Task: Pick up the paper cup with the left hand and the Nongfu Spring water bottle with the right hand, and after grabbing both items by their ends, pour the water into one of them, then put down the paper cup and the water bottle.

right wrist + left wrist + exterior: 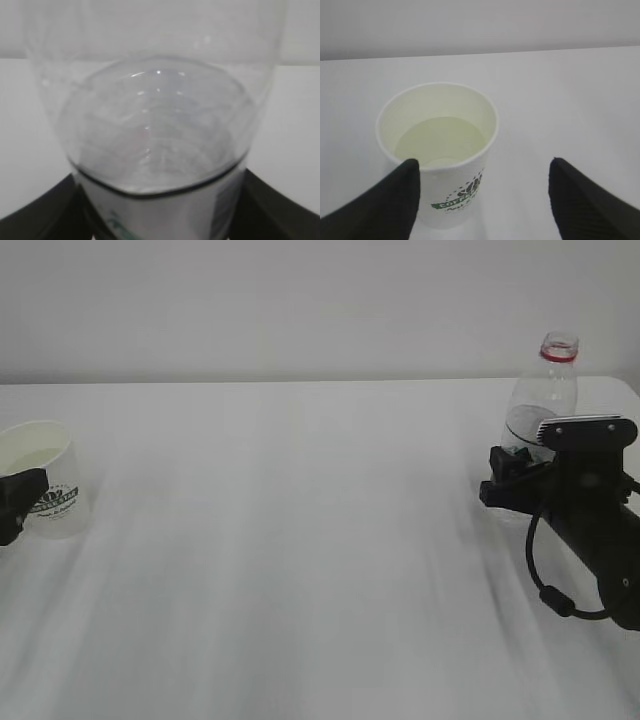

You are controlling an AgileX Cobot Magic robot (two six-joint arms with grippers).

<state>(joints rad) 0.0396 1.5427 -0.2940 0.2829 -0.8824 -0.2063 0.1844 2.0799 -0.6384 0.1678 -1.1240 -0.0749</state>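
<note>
Starting on the left: the paper cup (pixel 437 152) is standing upright on the table (pixel 300 540) with water (pixel 440 140) already in it, so I'd guess the pour is done and what's left is letting go and backing off. The left hand (pixel 480 200) has its fingers (pixel 395 195) spread wide. The cup sits between them but hard over to the left finger, which looks like it's touching or just about touching the wall, while the right finger is well clear, so it isn't clamped on anything. The hand comes in low and roughly level from the near side of the cup. Over on the right, the Nongfu Spring water bottle (pixel 545 400) is upright too, cap off, some water left in the bottom. The right hand (pixel 520 475) is down around its lower body, one finger (pixel 45 210) on either side, right against the label. Can't honestly tell if it's gripping or has just slackened off.
</note>
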